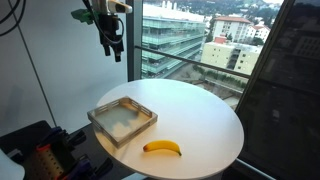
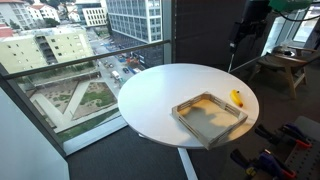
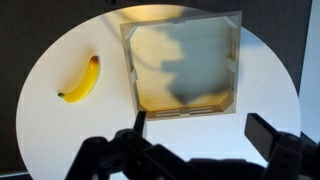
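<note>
Jaws, spread wide, hang high above the tray (image 3: 182, 60) (banana (image 3: 82, 80) near it).

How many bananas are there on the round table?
1. The banana lies on the white table, beside the tray and apart from it. The tray looks empty, so no second one seems hidden.

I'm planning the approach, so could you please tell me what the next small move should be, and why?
Probably lower the gripper a little toward the table. It hangs open high above it, touching nothing; the tray lies below and the banana beside the tray, both out of reach for now.
</note>
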{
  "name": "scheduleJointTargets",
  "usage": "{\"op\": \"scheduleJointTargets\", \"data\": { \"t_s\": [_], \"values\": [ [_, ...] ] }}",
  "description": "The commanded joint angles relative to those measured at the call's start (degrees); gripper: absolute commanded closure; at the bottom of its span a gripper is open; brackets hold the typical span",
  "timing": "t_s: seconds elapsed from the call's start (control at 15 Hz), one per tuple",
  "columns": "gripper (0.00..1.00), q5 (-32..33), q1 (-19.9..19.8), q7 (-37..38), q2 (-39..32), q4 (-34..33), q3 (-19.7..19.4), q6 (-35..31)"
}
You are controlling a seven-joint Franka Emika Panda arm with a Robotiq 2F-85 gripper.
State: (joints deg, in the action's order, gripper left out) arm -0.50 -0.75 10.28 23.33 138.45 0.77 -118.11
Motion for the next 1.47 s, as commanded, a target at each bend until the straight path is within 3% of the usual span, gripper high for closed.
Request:
{"op": "scheduleJointTargets", "data": {
  "t_s": [0.0,1.4],
  "values": [
    [0.0,0.33,-0.22,-0.01,2.95,1.06,0.76,1.99],
    [0.0,0.05,0.21,0.03,7.71,2.91,2.94,3.86]
  ]
}}
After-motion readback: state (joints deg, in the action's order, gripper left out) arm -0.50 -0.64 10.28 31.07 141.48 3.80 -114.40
